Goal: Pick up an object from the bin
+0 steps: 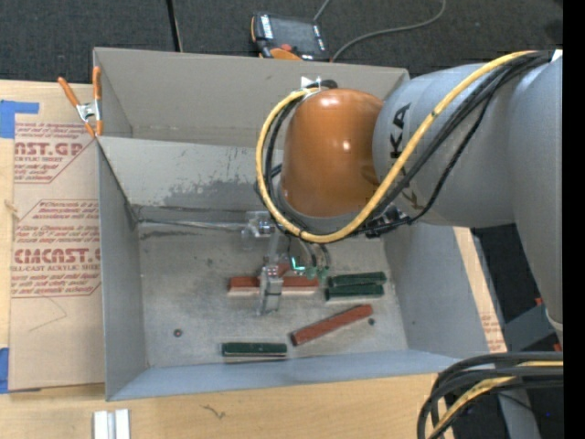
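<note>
1. Camera view: the two-finger metal gripper (pixel 271 291) hangs from under the arm's orange dome cover (pixel 334 154), low over the floor of the grey metal bin (pixel 119 273), about mid-floor.
2. It stands directly on or just above the level red-brown flat bar (pixel 245 285). The bar's two ends show to either side of it, the right end reaching out slightly further than the left.
3. That bar's long axis runs left to right across the view, roughly parallel to the bin's near wall. The gripper crosses it near the middle, a little left of centre.
4. I cannot tell how far the gripper is open, nor whether it has hold of the bar. It merges with the bar where they overlap.
5. Neighbours: a pair of dark green flat bars (pixel 356 285) lies just beside the level bar's right end. A slanted red-brown bar (pixel 331 325) lies nearer the front wall, and a single dark green bar (pixel 254 348) lies close to that wall. Both are apart from the gripper.
6. My judgement: the pick turns on closing across the bar's short width. The green pair at its right end is the likeliest thing to be disturbed.
</note>
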Robot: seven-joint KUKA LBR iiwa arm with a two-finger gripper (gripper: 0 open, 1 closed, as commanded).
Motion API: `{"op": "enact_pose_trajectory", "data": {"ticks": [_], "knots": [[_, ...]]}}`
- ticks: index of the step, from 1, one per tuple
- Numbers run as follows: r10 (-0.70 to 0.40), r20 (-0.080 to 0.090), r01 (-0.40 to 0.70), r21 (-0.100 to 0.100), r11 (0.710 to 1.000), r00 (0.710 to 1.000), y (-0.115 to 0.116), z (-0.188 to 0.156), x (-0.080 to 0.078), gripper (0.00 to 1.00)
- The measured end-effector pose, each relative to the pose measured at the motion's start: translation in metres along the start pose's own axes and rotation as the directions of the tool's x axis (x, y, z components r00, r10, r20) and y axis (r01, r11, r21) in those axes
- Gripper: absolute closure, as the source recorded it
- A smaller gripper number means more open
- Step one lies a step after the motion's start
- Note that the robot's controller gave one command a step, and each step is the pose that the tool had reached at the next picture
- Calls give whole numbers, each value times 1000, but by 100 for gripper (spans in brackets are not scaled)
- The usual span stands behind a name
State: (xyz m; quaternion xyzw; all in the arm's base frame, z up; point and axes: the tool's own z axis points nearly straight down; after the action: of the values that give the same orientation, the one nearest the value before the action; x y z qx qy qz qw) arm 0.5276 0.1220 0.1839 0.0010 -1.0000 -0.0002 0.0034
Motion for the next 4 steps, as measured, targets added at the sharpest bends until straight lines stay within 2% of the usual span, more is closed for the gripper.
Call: {"op": "enact_pose_trajectory", "data": {"ticks": [1, 2, 3, 4], "knots": [[-314, 4, 314, 2, 950, 950, -26, 116, -29, 0], [-314, 6, 314, 1, 949, 949, -25, 113, -30, 100], [-303, 16, 303, 3, 953, 953, -11, -15, -13, 100], [-795, 12, 795, 10, 607, 606, 16, -122, -6, 100]]}}
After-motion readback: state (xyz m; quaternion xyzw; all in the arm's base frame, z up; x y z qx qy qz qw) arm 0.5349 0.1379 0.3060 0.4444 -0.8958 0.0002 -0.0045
